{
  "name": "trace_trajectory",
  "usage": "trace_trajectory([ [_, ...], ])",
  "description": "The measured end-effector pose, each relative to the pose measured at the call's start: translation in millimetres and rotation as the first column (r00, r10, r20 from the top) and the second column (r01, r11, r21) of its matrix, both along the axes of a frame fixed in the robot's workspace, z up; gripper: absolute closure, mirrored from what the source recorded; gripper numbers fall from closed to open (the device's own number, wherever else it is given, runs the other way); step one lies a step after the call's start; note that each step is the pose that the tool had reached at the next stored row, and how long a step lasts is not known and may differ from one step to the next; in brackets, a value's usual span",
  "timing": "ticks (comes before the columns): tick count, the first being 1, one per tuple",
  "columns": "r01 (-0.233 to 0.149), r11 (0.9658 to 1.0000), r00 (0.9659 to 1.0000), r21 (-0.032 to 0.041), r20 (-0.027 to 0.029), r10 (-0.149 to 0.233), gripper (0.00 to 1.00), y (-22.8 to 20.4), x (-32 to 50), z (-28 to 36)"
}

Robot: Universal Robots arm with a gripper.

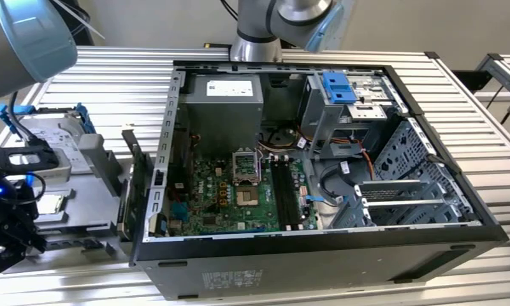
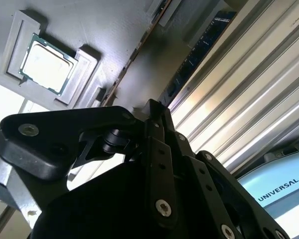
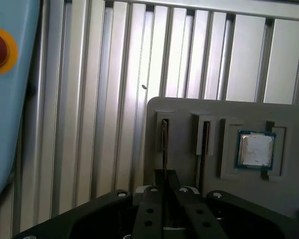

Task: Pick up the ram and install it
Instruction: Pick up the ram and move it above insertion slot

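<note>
The ram (image 3: 164, 144) stands edge-on in the outer slot of a grey tray (image 3: 184, 112). In the second wrist view the ram (image 2: 199, 52) appears as a dark blue board beside the ribbed table. My gripper (image 3: 165, 179) is down over the ram's near end and shut on it, and the stick still sits in its slot. The gripper (image 2: 155, 107) meets the board's lower end. In the exterior view my gripper (image 1: 2, 248) hangs over the tray (image 1: 85, 191) at the exterior view's left. The black motherboard slots (image 1: 285, 191) lie inside the open computer case (image 1: 323, 245).
A second thin stick (image 3: 205, 144) stands in the neighbouring slot. A square silver chip (image 3: 255, 149) rests in the tray's recess. A drive with blue rails (image 1: 55, 137) lies behind the tray. The case holds cables, a power supply (image 1: 225, 95) and a drive cage (image 1: 344, 89).
</note>
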State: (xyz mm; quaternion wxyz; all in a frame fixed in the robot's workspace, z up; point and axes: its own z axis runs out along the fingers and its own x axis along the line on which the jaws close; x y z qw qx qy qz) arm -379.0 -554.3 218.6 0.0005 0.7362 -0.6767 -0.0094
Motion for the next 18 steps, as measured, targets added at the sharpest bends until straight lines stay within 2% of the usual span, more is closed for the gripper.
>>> trace_trajectory([
  [6, 0.001, 1.0, 1.0, 0.0002, 0.0003, -0.001, 1.0, 0.0, 0.0, 9.9],
  [18, 0.002, 1.0, 1.0, 0.0003, 0.0004, -0.002, 1.0, 0.0, 0.0, 34.0],
])
